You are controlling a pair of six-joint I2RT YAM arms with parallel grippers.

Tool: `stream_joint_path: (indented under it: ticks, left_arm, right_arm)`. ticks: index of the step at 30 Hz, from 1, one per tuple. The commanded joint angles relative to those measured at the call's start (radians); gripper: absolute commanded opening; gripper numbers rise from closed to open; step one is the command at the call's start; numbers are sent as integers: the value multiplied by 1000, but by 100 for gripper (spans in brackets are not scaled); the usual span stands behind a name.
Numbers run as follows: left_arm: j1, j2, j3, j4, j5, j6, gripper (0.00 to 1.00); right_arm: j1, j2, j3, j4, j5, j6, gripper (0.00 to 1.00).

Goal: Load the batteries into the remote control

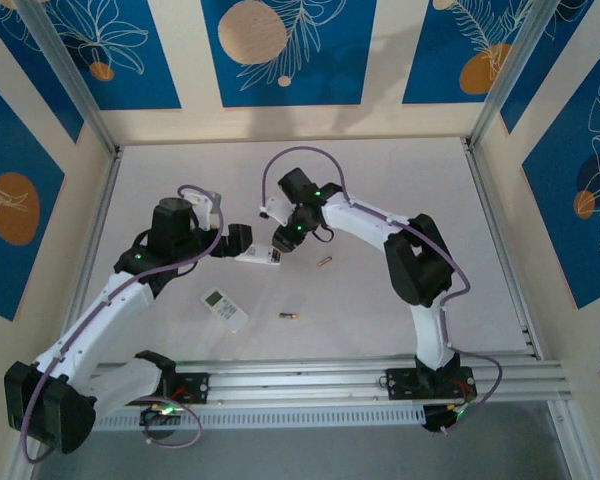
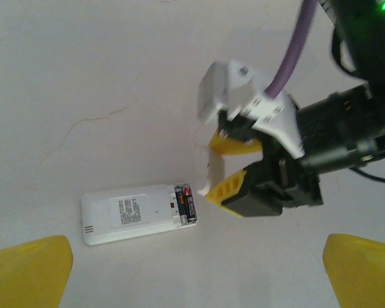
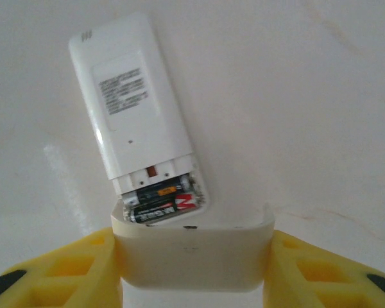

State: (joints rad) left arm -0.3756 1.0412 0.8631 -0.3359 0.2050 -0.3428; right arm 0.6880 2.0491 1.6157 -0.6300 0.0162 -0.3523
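A white remote control (image 3: 131, 102) lies face down on the table, its battery bay uncovered at the near end. Two dark batteries (image 3: 160, 199) sit side by side in the bay. My right gripper (image 3: 192, 276) is shut on the white battery cover (image 3: 192, 256), held just at the bay's end of the remote (image 2: 135, 213). From the left wrist, the cover (image 2: 213, 168) stands on edge between the right gripper's yellow fingers (image 2: 228, 189). My left gripper (image 2: 192, 276) is open, hanging above the table beside the remote (image 1: 263, 256). Two loose batteries lie on the table (image 1: 325, 262), (image 1: 289, 316).
A second white remote (image 1: 224, 308) lies face up nearer the front left. Both arms crowd the table's middle, the left gripper (image 1: 242, 240) and the right gripper (image 1: 280, 240) almost meeting. An aluminium rail (image 1: 360, 375) runs along the front edge.
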Motion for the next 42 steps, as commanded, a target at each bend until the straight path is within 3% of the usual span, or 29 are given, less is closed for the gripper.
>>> stream_joint_path:
  ticks: [1, 21, 29, 42]
  left_arm:
    - [16, -24, 1, -24, -6, -10, 100]
    - [23, -20, -7, -27, 4, -2, 100]
    - [26, -19, -15, -23, 7, -4, 100]
    - [28, 3, -27, -7, 13, -24, 100]
  right_arm:
    - [17, 25, 24, -57, -74, -62, 46]
    - [45, 143, 84, -52, -5, -107, 49]
    - [64, 153, 74, -49, -13, -106, 56]
    - [27, 31, 48, -13, -51, -2, 67]
